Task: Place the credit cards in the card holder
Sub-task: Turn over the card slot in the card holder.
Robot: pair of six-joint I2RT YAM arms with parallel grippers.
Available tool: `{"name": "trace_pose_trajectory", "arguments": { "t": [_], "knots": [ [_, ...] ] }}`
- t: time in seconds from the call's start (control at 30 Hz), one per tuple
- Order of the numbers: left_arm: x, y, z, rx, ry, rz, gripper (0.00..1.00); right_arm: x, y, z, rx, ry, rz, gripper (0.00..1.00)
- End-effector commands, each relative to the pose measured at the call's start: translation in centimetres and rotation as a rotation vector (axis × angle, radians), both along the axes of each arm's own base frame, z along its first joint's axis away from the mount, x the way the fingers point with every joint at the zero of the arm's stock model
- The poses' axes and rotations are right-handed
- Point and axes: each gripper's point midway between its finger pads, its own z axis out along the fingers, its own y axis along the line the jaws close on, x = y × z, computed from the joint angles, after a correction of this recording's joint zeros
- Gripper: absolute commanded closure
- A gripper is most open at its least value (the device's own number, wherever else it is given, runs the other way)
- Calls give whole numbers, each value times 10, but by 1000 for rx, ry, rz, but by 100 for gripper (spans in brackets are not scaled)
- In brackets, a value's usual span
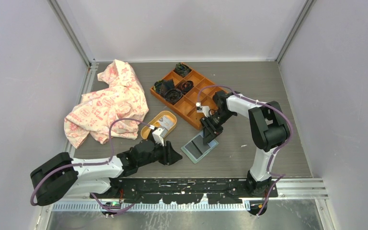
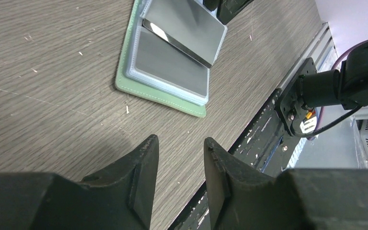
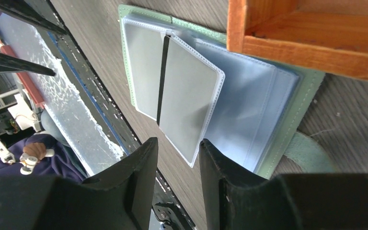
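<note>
1. card holder [image 3: 309, 96] lay opened flat on table [image 2: 52, 72] btwn the two arms, far edge just beside orange tray [image 3: 278, 38]. prob. set there so both arms reach the slots.
2. one clear sleeve leaf [image 3: 189, 96] stood tilted up off the other leaves. pale grey card seemed to sit inside it, w/ black card edge [image 3: 162, 81] along its spine side. judged: those cards in or nearly in.
3. right gripper [image 3: 178, 146] hung over holder's tray side, jaws part open, clamping nothing. leaf's free corner came up close to the gap, by one finger; contact cdn't be told. prob. there to prop the leaf up.
4. left gripper [image 2: 179, 143] sat low over table near holder's near corner, apart from it. jaws abt half apart, nothing btwn them, empty.
</note>
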Motion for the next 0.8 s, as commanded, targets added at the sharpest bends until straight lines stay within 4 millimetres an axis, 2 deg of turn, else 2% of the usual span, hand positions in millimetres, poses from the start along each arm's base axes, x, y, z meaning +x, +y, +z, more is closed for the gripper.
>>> {"name": "trace_pose_trajectory", "arguments": {
  "t": [0.0, 0.3, 0.57, 0.7, 0.77],
  "knots": [
    [12, -23, 29, -87, -70, 2, 60, 4, 12, 17, 85, 18, -8, 57],
    [15, -46, 26, -94, -46, -35, 71, 3, 21, 22, 136, 68, -46, 59],
    [22, -66, 24, -90, -38, -59, 77, 4, 25, 20, 154, 101, -64, 67],
    [29, -75, 17, -72, -36, -52, 94, 4, 26, 21, 160, 107, -66, 69],
    [32, -78, 11, -54, -27, -47, 98, 4, 26, 21, 162, 109, -67, 69]
  ]
}}
